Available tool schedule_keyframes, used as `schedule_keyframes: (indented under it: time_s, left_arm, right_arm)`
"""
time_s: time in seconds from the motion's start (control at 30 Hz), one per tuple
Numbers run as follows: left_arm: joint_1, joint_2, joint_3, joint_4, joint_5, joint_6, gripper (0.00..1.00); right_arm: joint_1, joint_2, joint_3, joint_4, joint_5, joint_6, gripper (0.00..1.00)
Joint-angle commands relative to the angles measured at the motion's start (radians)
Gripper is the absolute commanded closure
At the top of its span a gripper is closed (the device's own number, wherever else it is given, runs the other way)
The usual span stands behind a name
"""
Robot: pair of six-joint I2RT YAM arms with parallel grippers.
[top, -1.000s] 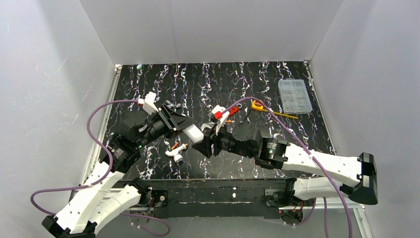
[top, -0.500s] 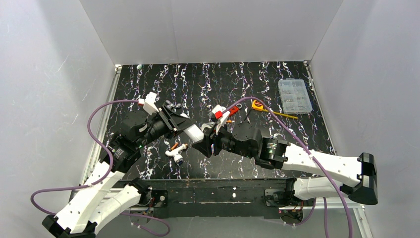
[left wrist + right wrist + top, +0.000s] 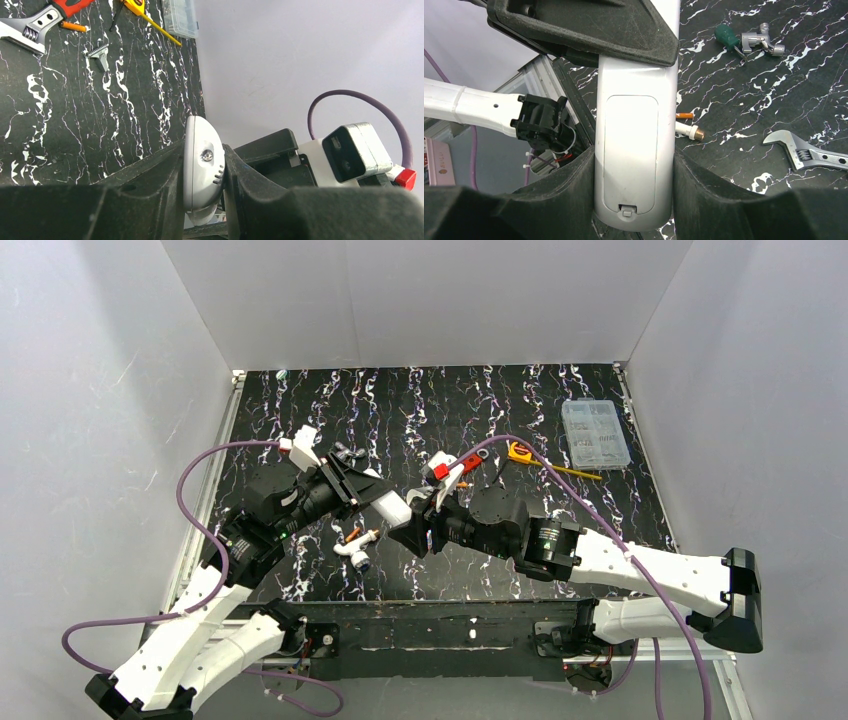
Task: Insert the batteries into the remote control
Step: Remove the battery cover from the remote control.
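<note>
White plastic, slim and rectangular: remote control hanging above black marbled tabletop, centre of scene, bridging both arms. Showing back face to right wrist camera, rounded battery cover sitting flush and closed. Showing rounded end with small clear emitter to left wrist camera. Clamping one end with left gripper, jaws pressing tight on front and back faces. Grasping opposite end with right gripper, jaws set wider across long edges. Leaning both forearms low, wrists nearly meeting. Leaving thin orange cylindrical battery lying on table below.
</note>
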Motion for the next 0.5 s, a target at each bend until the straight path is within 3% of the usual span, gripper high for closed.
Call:
schedule_keyframes:
  time_s: [0.0, 0.33, 0.47]
  left_arm:
    - [-0.001, -0.004, 0.01, 0.035, 0.041, 0.005, 0.81]
    - [-0.001, -0.008, -0.005, 0.054, 0.038, 0.007, 0.75]
    - [-0.001, -0.008, -0.007, 0.057, 0.038, 0.006, 0.67]
  right_arm:
    - [0.005, -0.008, 0.049, 0.073, 0.007, -0.016, 0.88]
    - [0.005, -0.005, 0.056, 0.065, 0.001, -0.019, 0.88]
    - [0.005, -0.003, 0.059, 0.064, 0.0, -0.019, 0.88]
